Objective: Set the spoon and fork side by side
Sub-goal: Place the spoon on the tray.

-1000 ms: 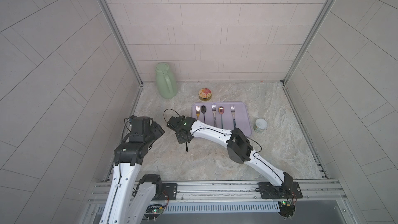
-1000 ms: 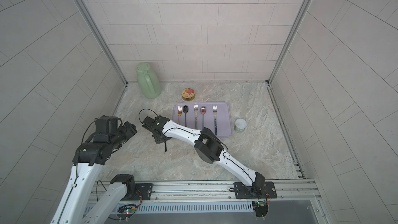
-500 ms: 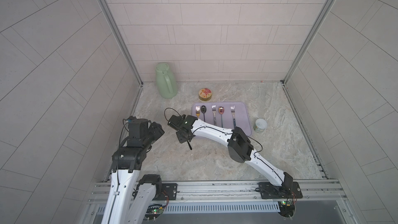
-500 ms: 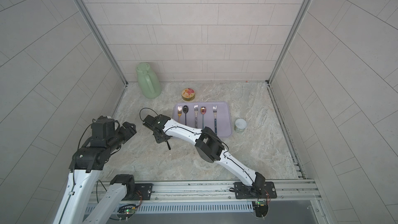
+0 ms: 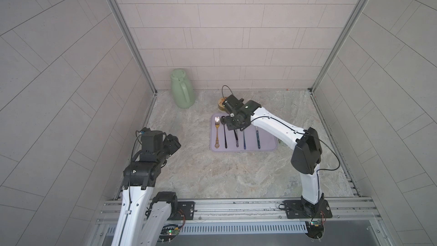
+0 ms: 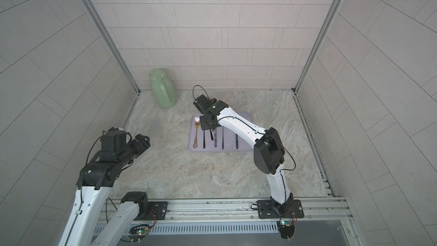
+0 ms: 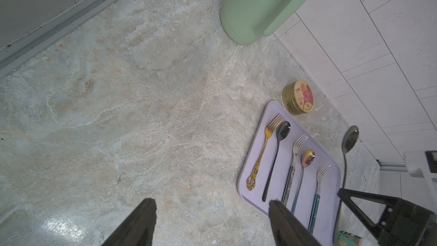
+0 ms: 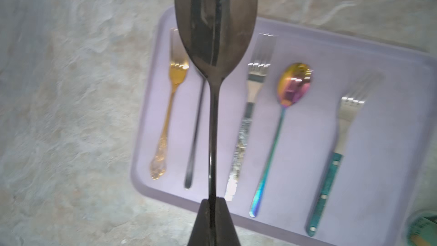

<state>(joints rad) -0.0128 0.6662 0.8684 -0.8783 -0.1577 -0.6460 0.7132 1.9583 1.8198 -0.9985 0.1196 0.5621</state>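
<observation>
Item: dark spoon (image 8: 214, 31). We are carrying it in the right gripper (image 8: 213, 203), jaws clamped on its handle. Change: a second ago we were holding it beside the lilac tray (image 8: 390, 79), over bare table (image 5: 212, 173); now we are hovering it above that tray. Also: left gripper (image 7: 210, 202), spread, empty, standing well apart. Outstanding: the teal-handled fork (image 8: 326, 185) is lying unpaired; we are judging that gap the destination.

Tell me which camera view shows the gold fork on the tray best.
The left wrist view: the gold fork lies whole, sharp and unobstructed on the lilac tray. The right wrist view shows the fork larger but blurred. Both top views show the fork whole yet small.
</observation>
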